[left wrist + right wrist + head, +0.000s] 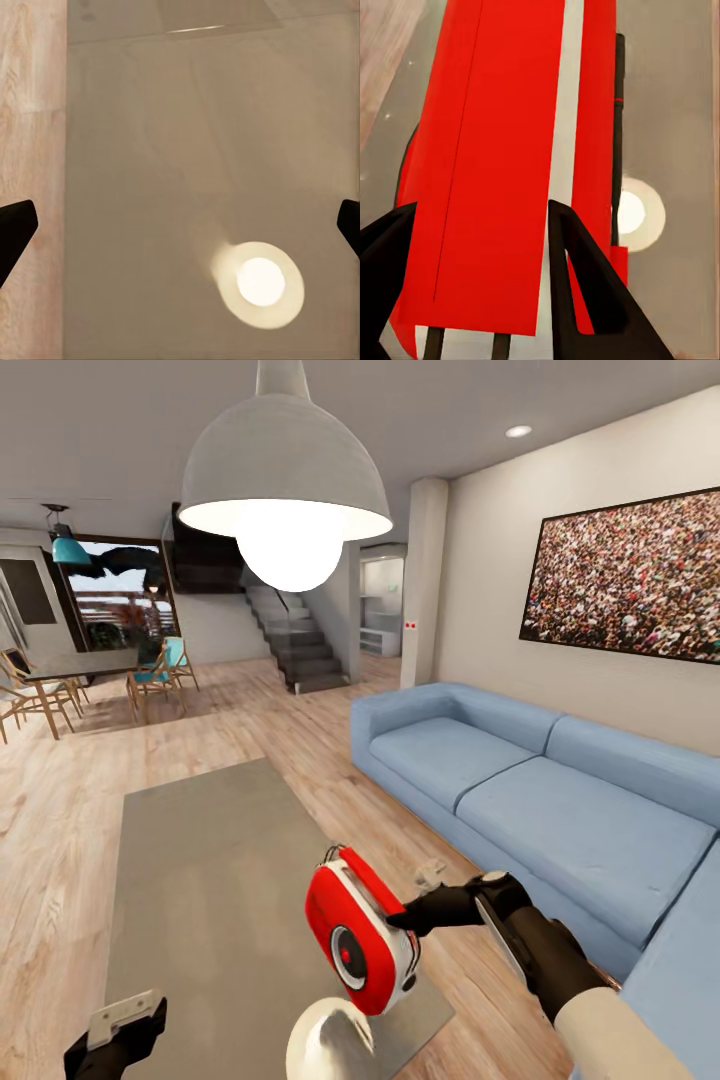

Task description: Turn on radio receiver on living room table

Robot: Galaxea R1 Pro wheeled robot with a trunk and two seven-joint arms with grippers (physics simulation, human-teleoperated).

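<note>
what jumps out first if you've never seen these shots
The red radio receiver held above the grey table in the right hand, low in the head view. Then the big glowing dome pendant lamp up top, and the blue sofa on the right.

The radio receiver sits above the table's near right corner, right gripper at its three o'clock. The sofa lies at two o'clock (a pendant lamp hangs overhead).
</note>
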